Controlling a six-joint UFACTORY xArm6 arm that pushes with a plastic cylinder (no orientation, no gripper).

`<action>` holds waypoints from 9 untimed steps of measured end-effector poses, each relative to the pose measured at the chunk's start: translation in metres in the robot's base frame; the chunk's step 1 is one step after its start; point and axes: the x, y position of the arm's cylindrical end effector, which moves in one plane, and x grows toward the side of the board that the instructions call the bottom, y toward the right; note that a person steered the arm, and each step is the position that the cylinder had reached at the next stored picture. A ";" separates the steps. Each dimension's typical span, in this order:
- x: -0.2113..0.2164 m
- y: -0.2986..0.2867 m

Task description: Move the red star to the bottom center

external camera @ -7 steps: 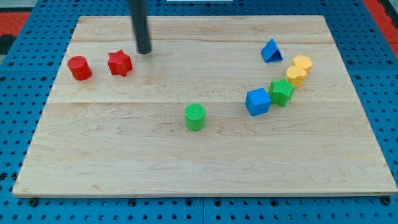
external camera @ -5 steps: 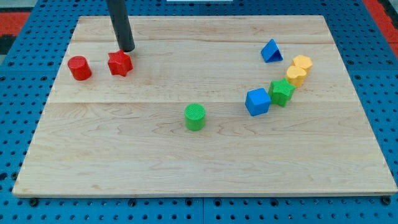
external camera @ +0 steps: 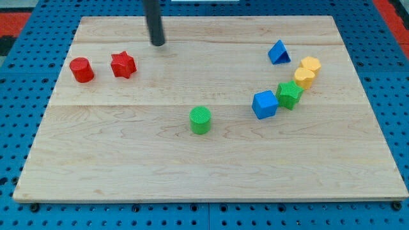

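The red star (external camera: 123, 64) lies on the wooden board (external camera: 211, 160) near the view's upper left. A red cylinder (external camera: 82, 69) stands just to its left. My tip (external camera: 157, 43) is above and to the right of the red star, apart from it, touching no block.
A green cylinder (external camera: 200, 119) stands near the board's middle. At the right are a blue cube (external camera: 264, 104), a green star (external camera: 289, 94), two yellow blocks (external camera: 307, 71) close together and a blue triangular block (external camera: 278, 52).
My tip went left to the red star's upper right edge, then moved away up and to the right. The red star has barely shifted.
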 end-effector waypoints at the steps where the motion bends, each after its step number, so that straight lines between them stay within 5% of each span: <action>1: 0.009 -0.045; 2: 0.076 -0.088; 5: 0.140 -0.150; 6: 0.188 -0.141; 7: 0.205 -0.014; 8: 0.234 0.011; 9: 0.232 -0.038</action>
